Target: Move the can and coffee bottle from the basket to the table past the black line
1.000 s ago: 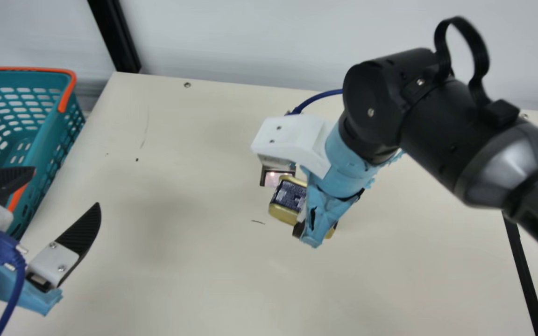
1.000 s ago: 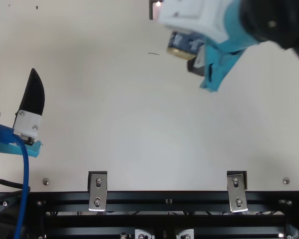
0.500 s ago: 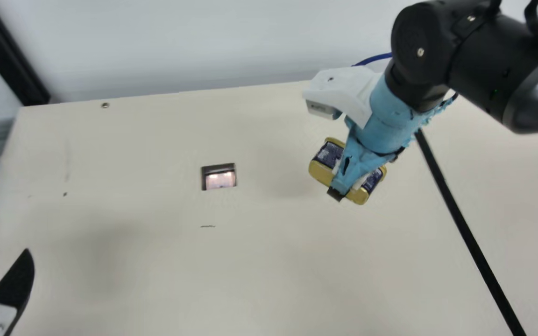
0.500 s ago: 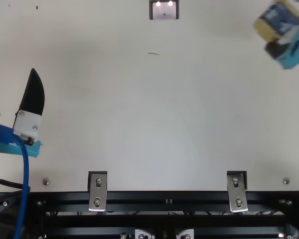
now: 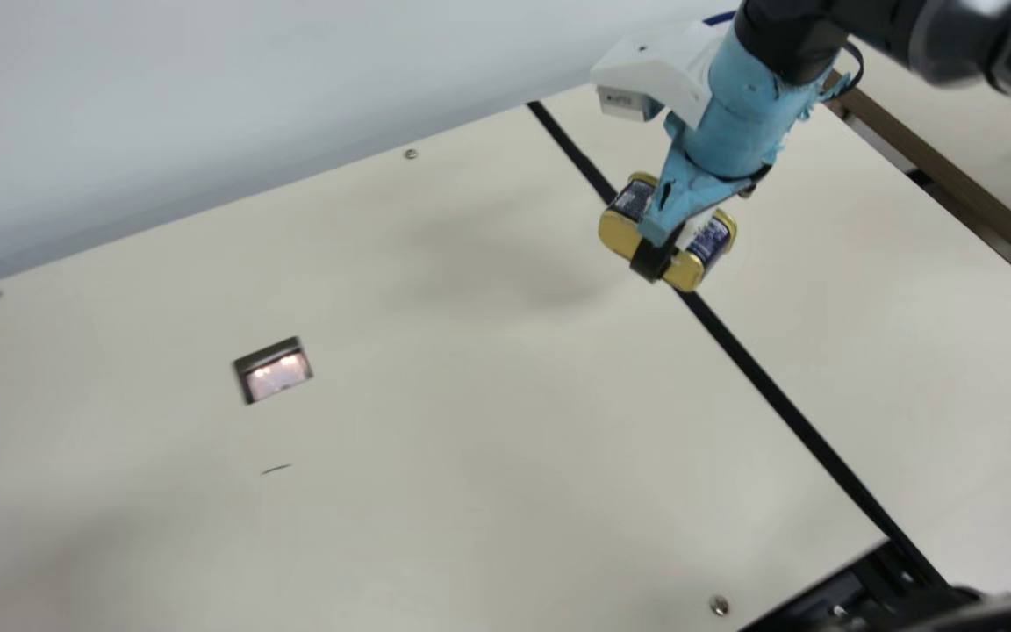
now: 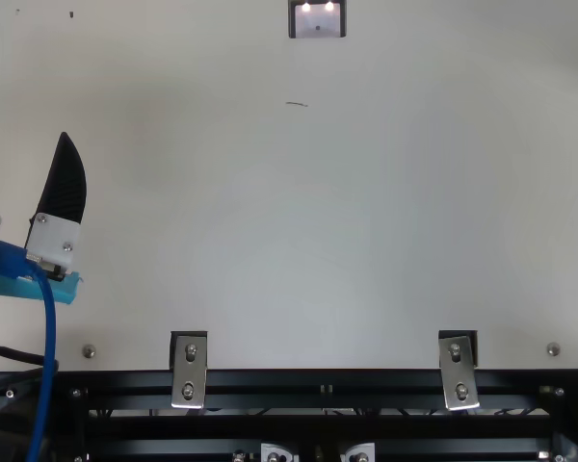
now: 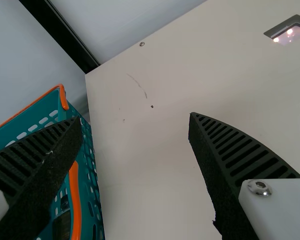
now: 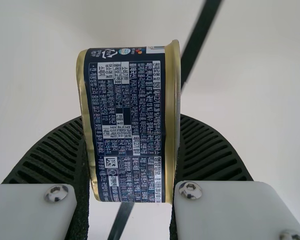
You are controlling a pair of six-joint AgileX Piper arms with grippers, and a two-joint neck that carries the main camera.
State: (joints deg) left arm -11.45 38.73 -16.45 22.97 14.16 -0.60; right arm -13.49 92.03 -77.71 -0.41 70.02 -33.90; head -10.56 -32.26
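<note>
Can [image 8: 127,125], block-shaped, navy with gold ends, is gripped between the two ribbed fingers of your right gripper [image 5: 662,252], in the upper right of the main view. The fingers press on its gold ends, and its long axis runs crosswise to that squeeze, so the can sticks out on both sides of the grip. Behind it, the black line [image 5: 777,399] slants across the cream table [image 5: 470,395] from upper centre to lower right; the can overlaps it in the picture, its long axis tilting the same general way but at a shallower slant. The can looks raised above the table and not clearly past the line. Your right arm comes in from the upper right corner and is the one to finish this: judging by the task, you need to carry the can farther toward the right of the frame, then lower it. Let go too soon and it could land across the line. In the left wrist view, your left gripper [image 7: 135,120] is empty, fingers spread wide, with the teal basket [image 7: 75,200] at the lower left. A dark object [image 7: 62,227] shows low in the basket; you cannot tell whether it is the coffee bottle.
</note>
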